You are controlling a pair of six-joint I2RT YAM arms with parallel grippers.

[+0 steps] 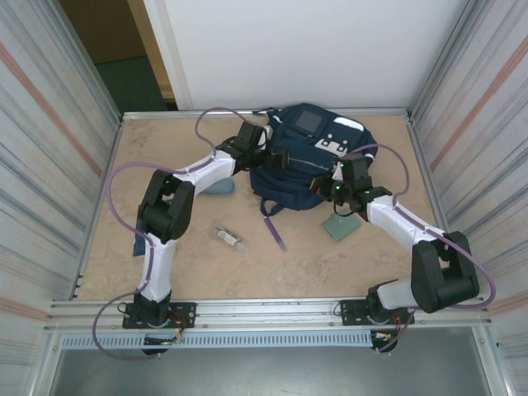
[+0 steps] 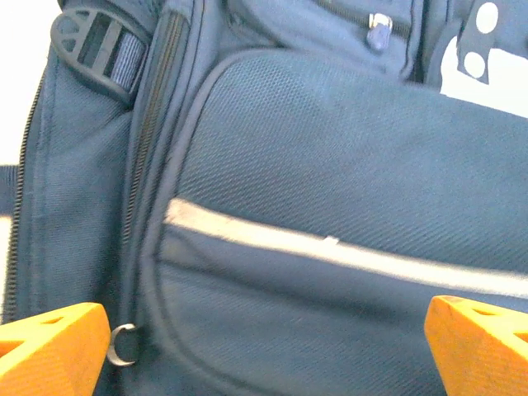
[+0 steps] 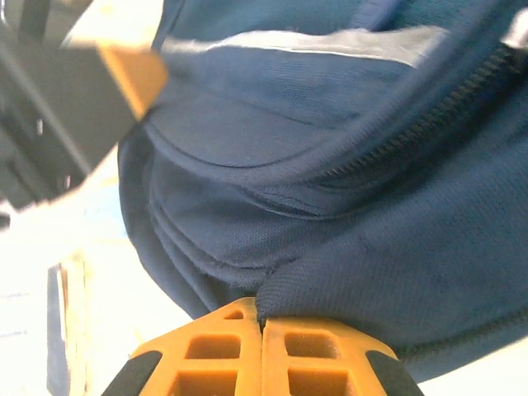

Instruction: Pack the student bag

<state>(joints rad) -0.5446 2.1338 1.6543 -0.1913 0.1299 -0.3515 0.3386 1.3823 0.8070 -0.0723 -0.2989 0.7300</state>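
The student bag [image 1: 301, 157], navy blue with white patches, lies at the back middle of the table. My left gripper [image 1: 257, 147] is at its left side. In the left wrist view its orange fingertips [image 2: 51, 346] stand wide apart, open [image 2: 264, 356], over the bag's front pocket [image 2: 346, 165], beside a zip ring [image 2: 122, 344]. My right gripper [image 1: 334, 186] is at the bag's near right edge. In the right wrist view its orange fingers [image 3: 313, 351] are shut [image 3: 262, 326] on a fold of the navy fabric [image 3: 346, 272], pinched between the tips.
A green flat square [image 1: 341, 227] lies just in front of the right gripper. A small clear tube-like item [image 1: 231, 238] and a purple strip [image 1: 275, 229] lie nearer the front. A pale blue object [image 1: 219, 187] sits by the left arm. Corrugated metal walls [image 1: 58, 148] close in both sides.
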